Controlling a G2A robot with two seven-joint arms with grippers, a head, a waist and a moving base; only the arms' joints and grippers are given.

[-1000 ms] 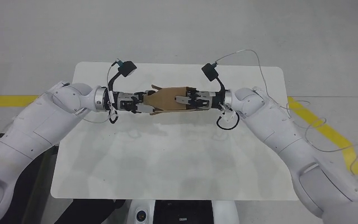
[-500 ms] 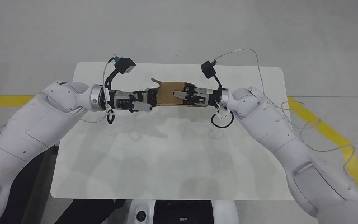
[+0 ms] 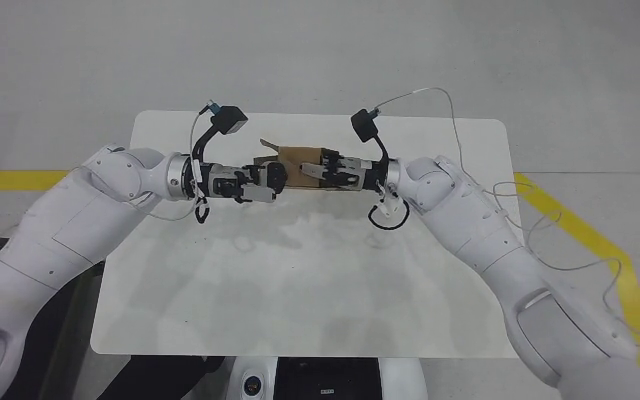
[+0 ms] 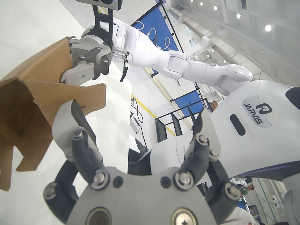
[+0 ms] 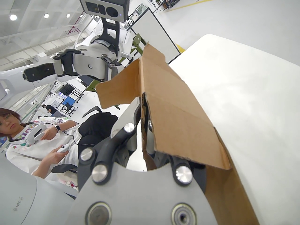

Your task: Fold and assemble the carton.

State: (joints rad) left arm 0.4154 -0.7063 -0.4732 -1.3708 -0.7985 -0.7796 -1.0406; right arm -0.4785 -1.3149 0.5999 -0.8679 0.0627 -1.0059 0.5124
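The carton point(image 3: 298, 158) hung above the far middle of the table point(image 3: 300, 310), its long axis running left to right between the arms. The right gripper point(image 5: 143, 115) was clamped on the carton's right end. The left gripper point(image 4: 138, 122) stood wide open at the left end, one finger beside a loose flap. The cardboard lay right and slightly far of its gap, not inside it. A grasp there would probably need a small shift toward the far side.

White counter point(image 3: 300, 300) with rounded corners and a plain matte top, long side toward the robot. It stands on a pale grey floor point(image 3: 320, 50). A yellow line point(image 3: 25, 180) runs off past one short side, and a second yellow line point(image 3: 560, 215) angles away past the other.
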